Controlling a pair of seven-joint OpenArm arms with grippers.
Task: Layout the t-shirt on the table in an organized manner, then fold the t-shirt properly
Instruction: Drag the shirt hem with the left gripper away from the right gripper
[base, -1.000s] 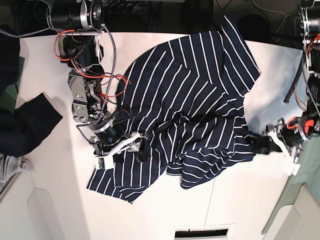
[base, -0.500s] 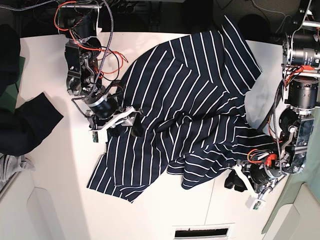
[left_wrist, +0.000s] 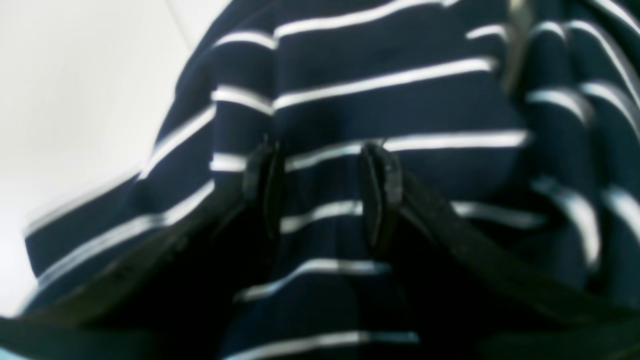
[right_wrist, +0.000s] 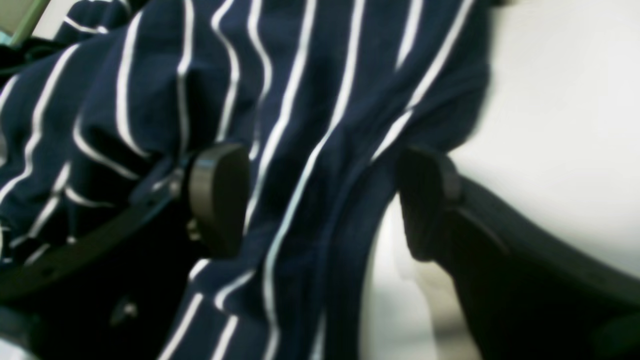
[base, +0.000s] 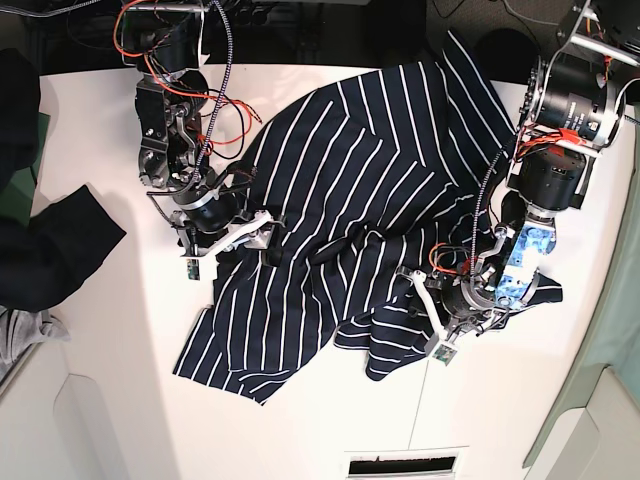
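Zero folding is happening yet: the t-shirt is lying crumpled on the table, with the right gripper spread around its edge and the left gripper straddling a fabric ridge, half open.

We see the t-shirt lying mid-frame on the table. The right gripper is at its left edge, and the left gripper is at its lower right.

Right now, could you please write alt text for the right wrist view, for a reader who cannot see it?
The right gripper is open, its two dark fingers straddling a rumpled fold of the t-shirt, navy with thin white stripes. The white table shows at the right. The image is blurred.
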